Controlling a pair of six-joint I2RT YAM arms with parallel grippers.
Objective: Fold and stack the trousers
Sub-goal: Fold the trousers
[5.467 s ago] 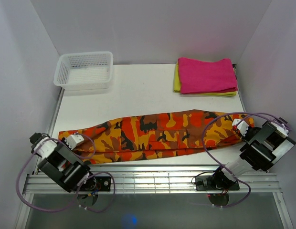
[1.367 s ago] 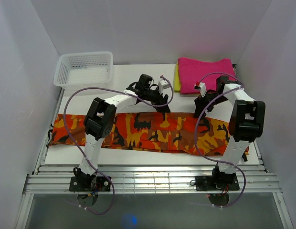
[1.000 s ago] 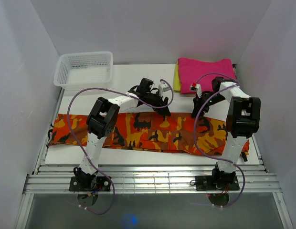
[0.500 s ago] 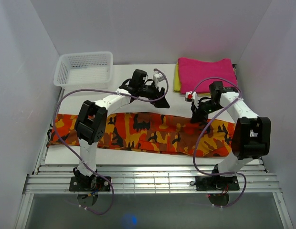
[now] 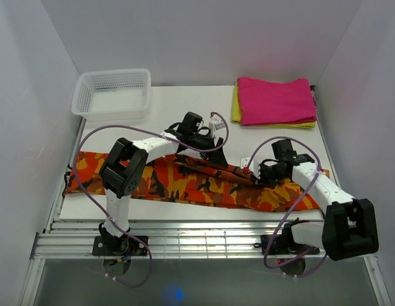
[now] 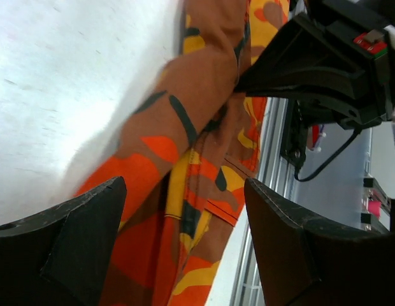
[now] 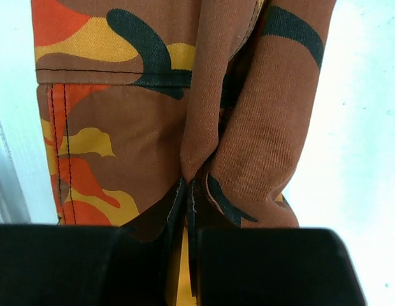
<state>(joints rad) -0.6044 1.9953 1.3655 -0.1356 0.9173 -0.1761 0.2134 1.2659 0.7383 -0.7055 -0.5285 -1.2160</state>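
The long soft cloth trousers, camouflage in orange, red, yellow and black, lie lengthwise across the near half of the white counter. The left arm reaches forward over them, its hand angled down at their far edge, 2 fingers spread wide on either side of a cloth ridge. The right arm stretches low toward the left, its hand pressed together, pinching a raised fold of the trousers.

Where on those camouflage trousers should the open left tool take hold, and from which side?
The far long edge of the trousers, near the middle, coming down from above. The cloth lies flat, so only that edge can be pinched; the right tool, shut on it, holds it up in a ridge that runs under the open left tool.
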